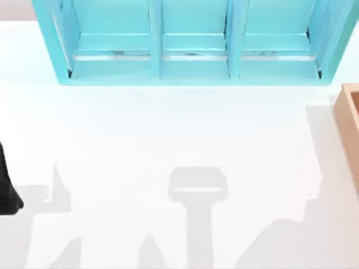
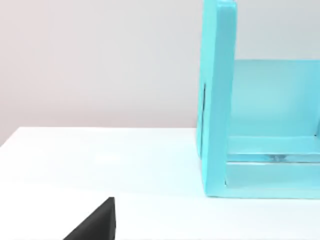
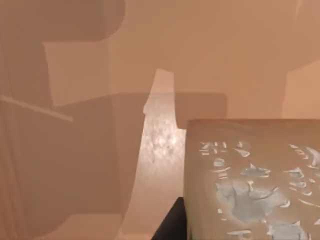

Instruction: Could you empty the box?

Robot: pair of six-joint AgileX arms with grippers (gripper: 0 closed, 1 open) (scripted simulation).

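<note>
Box: (image 1: pixel 349 126) light-brown, at the table's right edge, mostly cut off.
Inside box: the right wrist view shows a scuffed golden-brown block (image 3: pixel 255 180) against tan walls.
Shelf: (image 1: pixel 190 42) turquoise, three bays, top cropped.
Left arm: dark sliver at the left edge.
Jaws: cannot tell for either gripper.

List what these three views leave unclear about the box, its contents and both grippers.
- Box: the top view's right edge cuts it off, leaving a corner at the table's right side; interior unseen there.
- Contents: the right wrist view, inside the box's walls, shows a golden-brown block cropped by the frame; any other items cannot be told.
- Left gripper: a dark sliver; finger state unreadable.
- Right gripper: likewise.
</note>
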